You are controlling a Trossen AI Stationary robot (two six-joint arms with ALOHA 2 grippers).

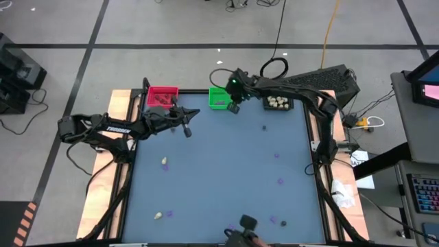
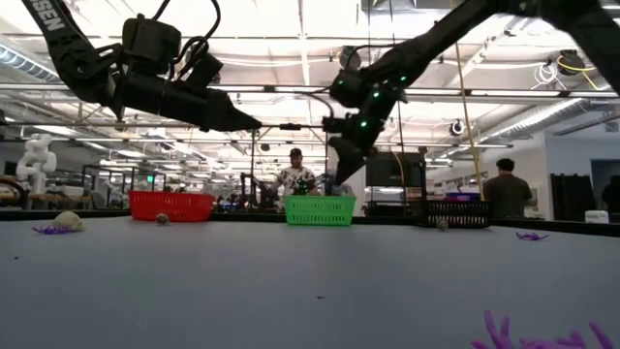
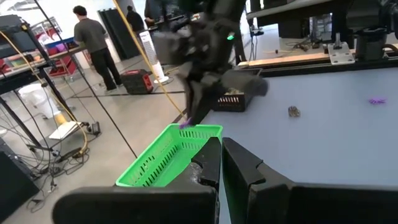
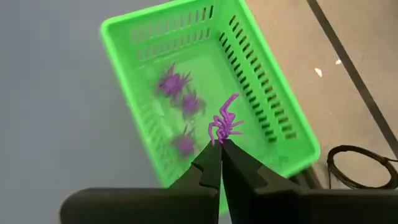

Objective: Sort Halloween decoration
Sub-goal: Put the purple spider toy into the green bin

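Note:
My right gripper [image 4: 219, 148] is shut on a flat purple bit [image 4: 224, 123] and hangs over the green bin [image 1: 218, 98], where several purple bits [image 4: 180, 99] lie. My left gripper [image 1: 186, 130] is shut on nothing and stays above the table, in front of the red bin [image 1: 162, 95]. The black bin [image 1: 278, 103] holds cream-white lumps. Loose on the table are cream lumps [image 1: 165, 162], purple bits [image 1: 280, 182] and a dark lump [image 1: 264, 127]. My right gripper pinches the purple bit by one end of its legs [image 4: 220, 139], right at the tips of its two fingers. The fingers slant down over the green bin. The bit sticks out beyond the fingertips, clear above the bin's floor.
The three bins stand in a row along the table's far edge. The table's middle and near half carry only scattered trinkets. People stand in the room beyond the far edge [image 2: 294, 174]. A dark object [image 1: 245, 223] sits at the near edge.

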